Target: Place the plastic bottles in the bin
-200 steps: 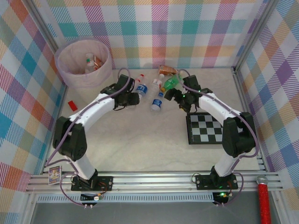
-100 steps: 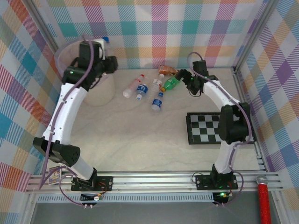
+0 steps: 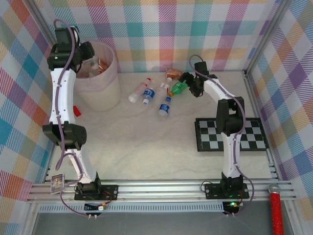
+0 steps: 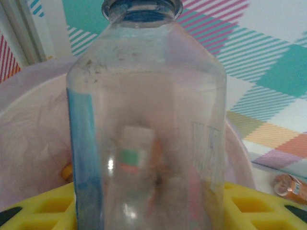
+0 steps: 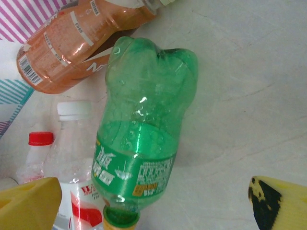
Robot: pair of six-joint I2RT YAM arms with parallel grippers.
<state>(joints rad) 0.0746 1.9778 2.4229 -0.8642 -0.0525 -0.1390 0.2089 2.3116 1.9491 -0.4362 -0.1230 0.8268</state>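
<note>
Plaid walls all round and a pale tabletop (image 3: 146, 152), with the checkerboard (image 3: 230, 134) lying nearest on the right, the right arm crossing above its middle. Over on the left a small red block (image 3: 76, 110) is sitting just beside the bin (image 3: 100, 90). Mid-table, a few clear bottles (image 3: 149, 94) are lying loose in a cluster, with nothing blocking them. Just behind those, the right gripper (image 3: 188, 80) is hanging with its jaws spread wide either side of the green bottle (image 5: 144, 139), which is lying flat next to a brown-wrapped bottle (image 5: 76, 38). Farthest back, the left gripper (image 4: 148, 211) is clamping a blue-labelled bottle (image 4: 144, 96) above the bin's rim (some bottles are already lying inside). A second ago both arms were crouching low by the cluster. Since then the left has swung up and back, and the right has stretched out.
</note>
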